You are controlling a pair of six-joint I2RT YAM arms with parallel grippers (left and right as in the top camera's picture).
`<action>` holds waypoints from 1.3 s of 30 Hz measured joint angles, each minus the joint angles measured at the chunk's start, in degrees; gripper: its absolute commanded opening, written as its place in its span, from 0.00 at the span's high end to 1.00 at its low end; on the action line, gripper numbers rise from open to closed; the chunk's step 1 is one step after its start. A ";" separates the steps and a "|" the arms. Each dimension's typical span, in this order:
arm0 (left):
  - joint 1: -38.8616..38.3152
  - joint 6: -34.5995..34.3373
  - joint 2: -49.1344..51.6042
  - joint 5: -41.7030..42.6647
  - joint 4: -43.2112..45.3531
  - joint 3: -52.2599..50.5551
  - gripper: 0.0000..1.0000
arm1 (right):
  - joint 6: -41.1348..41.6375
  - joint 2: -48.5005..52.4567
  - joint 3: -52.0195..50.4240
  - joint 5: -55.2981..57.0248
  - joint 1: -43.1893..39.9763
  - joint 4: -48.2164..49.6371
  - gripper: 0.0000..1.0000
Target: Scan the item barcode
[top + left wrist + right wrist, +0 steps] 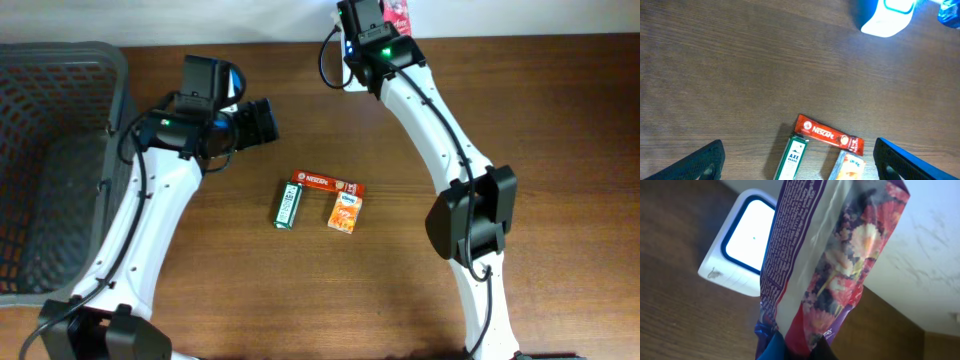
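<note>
A dark mesh basket (60, 60) sits at the left end of the brown wooden table (560, 120). Mid-table, a red Nescafé sachet (327, 184) lies just beside the upper ends of a green Axe Brand box (288, 206) and an orange packet (346, 212).

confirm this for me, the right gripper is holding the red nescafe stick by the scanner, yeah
No. The right gripper holds the floral packet by the scanner; the Nescafe stick lies on the table. The right wrist view shows it.
</note>
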 measured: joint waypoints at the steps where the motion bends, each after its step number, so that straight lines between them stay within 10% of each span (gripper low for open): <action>1: -1.53 0.00 -0.04 -2.93 -0.79 0.00 0.10 | -1.95 0.79 -0.33 0.17 0.72 0.42 0.96; 10: -2.43 0.20 -0.02 -7.58 -4.17 0.00 0.09 | 2.62 0.94 -0.35 12.33 0.44 0.35 0.96; 17: -2.43 0.17 -0.02 -7.58 -4.87 0.00 0.09 | 24.28 -0.68 -0.42 8.70 -29.44 -18.58 0.96; 25: -2.43 -0.33 -0.02 -7.58 -5.09 0.00 0.08 | 30.21 -0.76 -10.36 6.97 -49.99 -12.72 0.94; 28: -2.43 -0.33 -0.02 -7.58 -5.09 0.00 0.07 | 32.06 -0.74 -10.40 4.74 -54.75 -13.73 0.41; 37: -3.93 -0.52 -0.09 -7.58 -7.43 0.00 0.04 | 36.61 -4.96 -5.64 -16.15 -54.01 -22.29 0.41; 39: -3.93 -0.52 -1.07 -7.56 -8.28 0.00 0.00 | 38.21 -12.46 -3.74 -27.28 -53.75 -26.86 0.18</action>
